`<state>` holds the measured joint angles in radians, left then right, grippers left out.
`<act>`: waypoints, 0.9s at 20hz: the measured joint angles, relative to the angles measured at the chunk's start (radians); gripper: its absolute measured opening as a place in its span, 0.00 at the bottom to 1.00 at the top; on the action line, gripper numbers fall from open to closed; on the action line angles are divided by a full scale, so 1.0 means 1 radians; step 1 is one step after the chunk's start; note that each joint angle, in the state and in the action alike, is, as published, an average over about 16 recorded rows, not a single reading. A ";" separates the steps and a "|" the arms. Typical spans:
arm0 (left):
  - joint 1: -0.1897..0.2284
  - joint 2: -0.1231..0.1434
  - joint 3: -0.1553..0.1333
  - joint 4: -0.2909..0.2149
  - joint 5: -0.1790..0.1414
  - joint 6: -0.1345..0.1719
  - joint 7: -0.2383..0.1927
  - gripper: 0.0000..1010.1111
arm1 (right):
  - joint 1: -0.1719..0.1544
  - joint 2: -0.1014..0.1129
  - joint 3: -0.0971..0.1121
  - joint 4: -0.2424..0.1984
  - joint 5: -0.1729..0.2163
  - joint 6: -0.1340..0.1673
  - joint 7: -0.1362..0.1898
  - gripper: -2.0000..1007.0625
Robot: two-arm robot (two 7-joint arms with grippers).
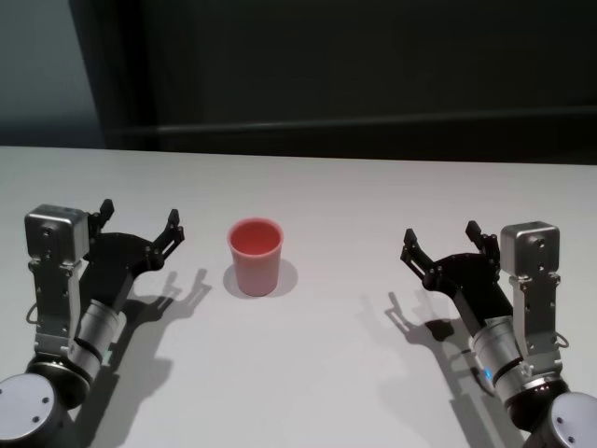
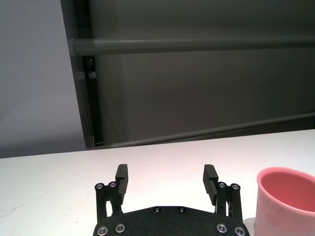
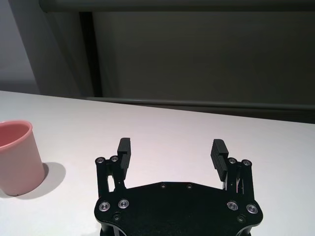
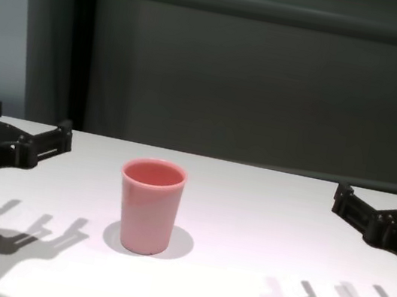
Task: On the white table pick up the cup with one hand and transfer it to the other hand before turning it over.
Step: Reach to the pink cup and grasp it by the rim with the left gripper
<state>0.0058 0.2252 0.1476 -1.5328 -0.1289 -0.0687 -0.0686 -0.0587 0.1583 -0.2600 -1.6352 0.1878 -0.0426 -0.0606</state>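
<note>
Head view shows the cup (image 1: 255, 257) upright, mid-counter (image 1: 354, 373), nearer the left tool (image 1: 140, 224) than the right tool (image 1: 440, 245); both tools gape empty. Light tapered plastic could tip from an off-centre pinch, or slip during handover.

Right claw (image 3: 172, 153) spread wide, empty, above white table (image 3: 197, 128); pink cup (image 3: 17, 157) upright, apart.
</note>
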 joint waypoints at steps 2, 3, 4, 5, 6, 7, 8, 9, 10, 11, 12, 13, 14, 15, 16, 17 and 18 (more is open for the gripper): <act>-0.001 0.009 0.001 -0.006 0.008 0.009 -0.013 0.99 | 0.000 0.000 0.000 0.000 0.000 0.000 0.000 0.99; -0.001 0.015 0.002 -0.010 0.013 0.014 -0.021 0.99 | 0.000 0.000 0.000 0.000 0.000 0.000 0.000 0.99; -0.002 0.022 0.003 -0.014 0.019 0.019 -0.029 0.99 | 0.000 0.000 0.000 0.000 0.000 0.000 0.000 0.99; -0.003 0.029 0.004 -0.019 0.025 0.025 -0.039 0.99 | 0.000 0.000 0.000 0.000 0.000 0.000 0.000 0.99; -0.005 0.038 0.005 -0.025 0.033 0.031 -0.050 0.99 | 0.000 0.000 0.000 0.000 0.000 0.000 0.000 0.99; -0.007 0.048 0.007 -0.031 0.041 0.037 -0.062 0.99 | 0.000 0.000 0.000 0.000 0.000 0.000 0.000 0.99; -0.009 0.058 0.009 -0.038 0.049 0.044 -0.074 0.99 | 0.000 0.000 0.000 0.000 0.000 0.000 0.000 0.99; -0.011 0.070 0.011 -0.046 0.058 0.051 -0.089 0.99 | 0.000 0.000 0.000 0.000 0.000 0.000 0.000 0.99; -0.015 0.083 0.013 -0.055 0.068 0.058 -0.104 0.99 | 0.000 0.000 0.000 0.000 0.000 0.000 0.000 0.99; -0.019 0.097 0.016 -0.065 0.078 0.066 -0.121 0.99 | 0.000 0.000 0.000 0.000 0.000 0.000 0.000 0.99; -0.023 0.112 0.020 -0.075 0.089 0.074 -0.138 0.99 | 0.000 0.000 0.000 0.000 0.000 0.000 0.000 0.99; -0.028 0.128 0.023 -0.085 0.099 0.081 -0.155 0.99 | 0.000 0.000 0.000 0.000 0.000 0.000 0.000 0.99; -0.034 0.144 0.028 -0.096 0.111 0.088 -0.173 0.99 | 0.000 0.000 0.000 0.000 0.000 0.000 0.000 0.99; -0.041 0.162 0.033 -0.107 0.122 0.095 -0.192 0.99 | 0.000 0.000 0.000 0.000 0.000 0.000 0.000 0.99; -0.048 0.180 0.039 -0.119 0.134 0.101 -0.211 0.99 | 0.000 0.000 0.000 0.000 0.000 0.000 0.000 0.99; -0.056 0.198 0.045 -0.130 0.146 0.107 -0.230 0.99 | 0.000 0.000 0.000 0.000 0.000 0.000 0.000 0.99; -0.066 0.217 0.053 -0.141 0.158 0.112 -0.250 0.99 | 0.000 0.000 0.000 0.000 0.000 0.000 0.000 0.99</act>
<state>-0.0601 0.4420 0.2005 -1.6735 0.0287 0.0435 -0.3186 -0.0587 0.1584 -0.2601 -1.6352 0.1879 -0.0425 -0.0606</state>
